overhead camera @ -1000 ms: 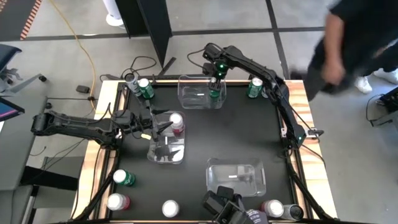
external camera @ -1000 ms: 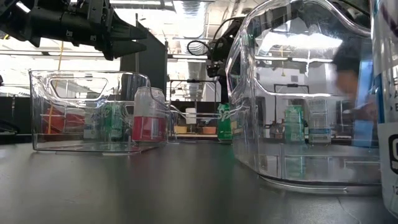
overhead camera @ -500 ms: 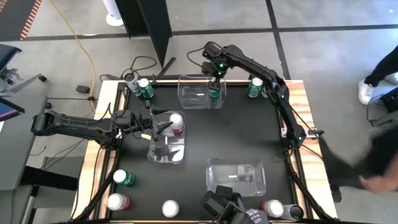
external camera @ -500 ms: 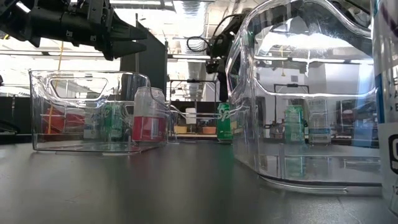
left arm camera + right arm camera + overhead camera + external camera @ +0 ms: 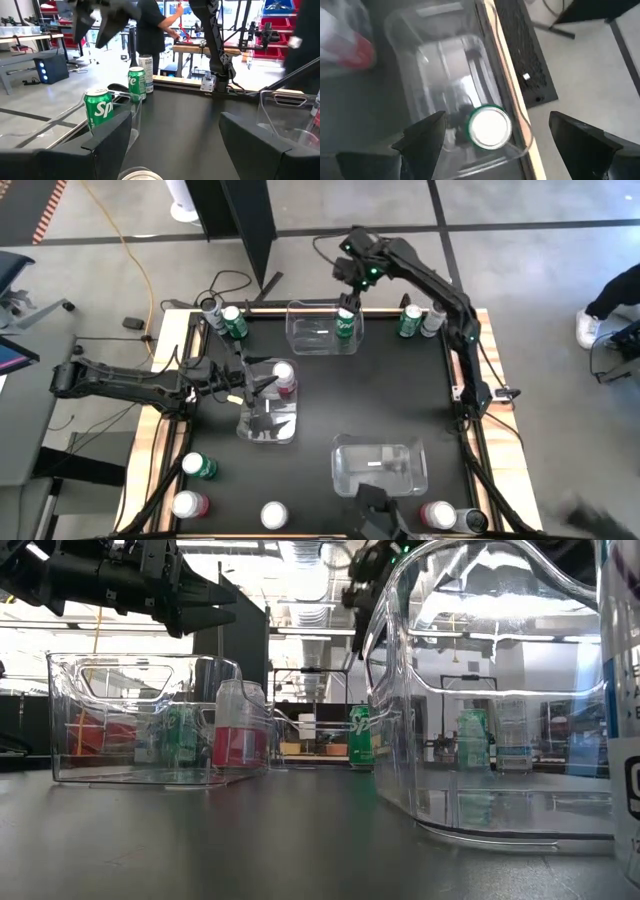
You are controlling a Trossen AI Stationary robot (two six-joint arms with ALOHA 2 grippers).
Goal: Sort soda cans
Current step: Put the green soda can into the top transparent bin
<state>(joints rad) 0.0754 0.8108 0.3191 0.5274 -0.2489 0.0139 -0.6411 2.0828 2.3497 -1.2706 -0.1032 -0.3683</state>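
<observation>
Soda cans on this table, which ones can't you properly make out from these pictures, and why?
- Can at the near edge, high view: only its silver top shows, so its colour is hidden.
- Corner can, high view: its label is too small to read.
- Can behind the left clear bin, low view: blurred by the plastic walls.
- Can, left wrist view: only its rim shows.

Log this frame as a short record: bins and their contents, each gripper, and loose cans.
far bin: clear bin holding one green can
left bin: clear bin with a red-pink can at its far end
near bin: clear bin, no can visible inside
right gripper: open, above the green can, holding nothing
left gripper: open, over the left bin, holding nothing
loose cans: several stand along the table's far and near edges
</observation>
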